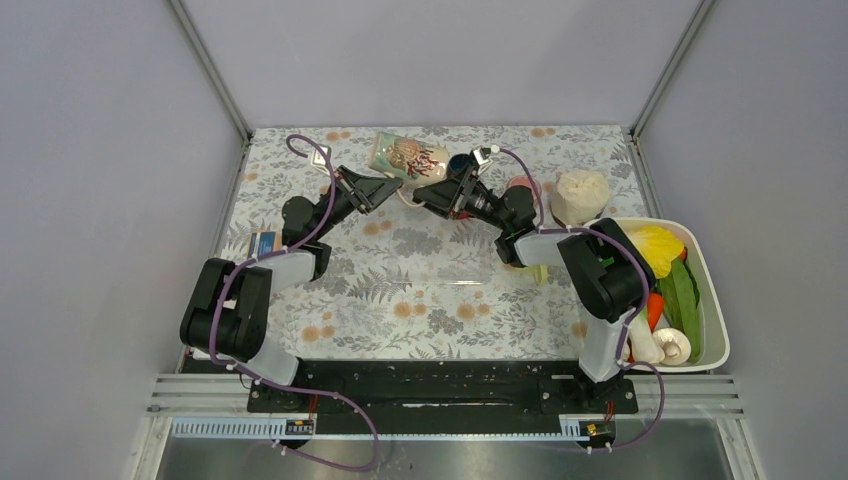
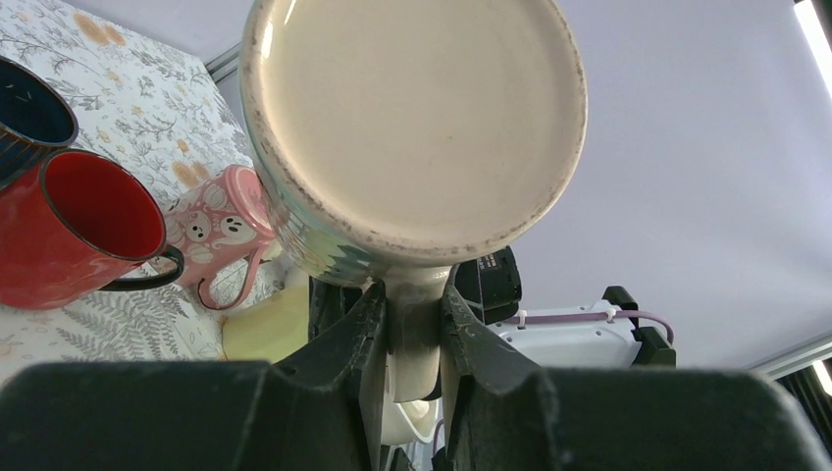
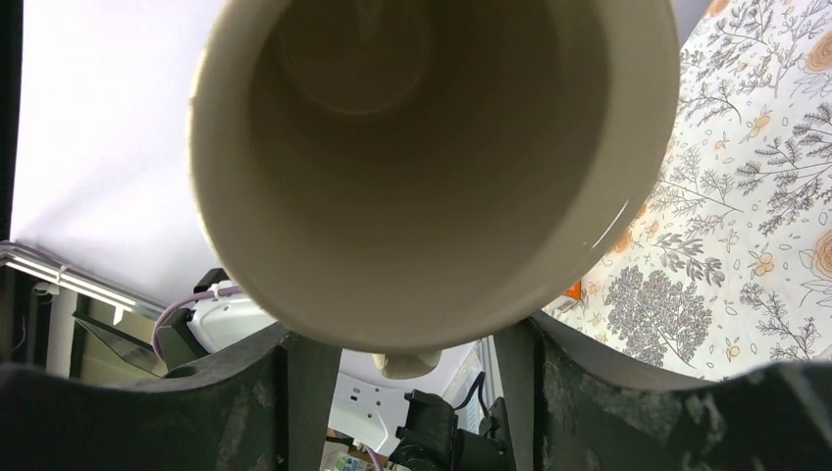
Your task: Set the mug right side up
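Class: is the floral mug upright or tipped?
Tipped on its side: the mug turns its base to the left wrist view, its mouth to the right one.

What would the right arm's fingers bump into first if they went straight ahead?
The mug, most likely. Its open mouth fills the view just beyond the right fingers, while the left fingers clamp its handle. How close it is stays unclear.

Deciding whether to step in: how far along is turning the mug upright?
Done: mug is up off the table. In hand: left jaws clamp its handle; right jaws stand open around its mouth end. Left: turn it mouth-up and set it down.
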Available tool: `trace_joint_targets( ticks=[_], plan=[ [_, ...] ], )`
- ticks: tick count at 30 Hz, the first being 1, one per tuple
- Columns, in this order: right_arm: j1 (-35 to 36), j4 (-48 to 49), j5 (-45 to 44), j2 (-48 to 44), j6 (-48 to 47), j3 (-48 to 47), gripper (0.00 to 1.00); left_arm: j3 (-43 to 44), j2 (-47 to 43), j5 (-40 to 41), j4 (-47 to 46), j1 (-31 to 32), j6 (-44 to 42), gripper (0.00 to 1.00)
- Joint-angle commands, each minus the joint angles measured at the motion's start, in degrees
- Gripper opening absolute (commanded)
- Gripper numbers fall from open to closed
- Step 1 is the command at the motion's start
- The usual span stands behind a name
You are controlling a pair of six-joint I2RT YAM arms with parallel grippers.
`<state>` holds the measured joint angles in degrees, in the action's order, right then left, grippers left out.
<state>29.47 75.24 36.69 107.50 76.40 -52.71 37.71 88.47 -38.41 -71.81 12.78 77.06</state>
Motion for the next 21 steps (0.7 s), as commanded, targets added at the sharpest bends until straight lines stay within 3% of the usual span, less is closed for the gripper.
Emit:
trace_joint_targets(
  ticks=[1,13,21],
  plan=[
    [0.58,4.62,-1.06,0.16,0.78,-2.75,0.64,0.42,-1.42,0.13,-11.86,1.64,-1.14,0.00],
    [-0.83,5.49,-2.40,-0.39,5.38,-3.11,0.44,-0.94,-2.45,-2.37,-9.75,2.57,-4.01,0.00],
    [-1.94,5.35,-3.58,-2.08,6.45,-2.62,0.40,-0.76,-3.10,-4.88,-6.00,3.12,-6.62,0.00]
  ],
)
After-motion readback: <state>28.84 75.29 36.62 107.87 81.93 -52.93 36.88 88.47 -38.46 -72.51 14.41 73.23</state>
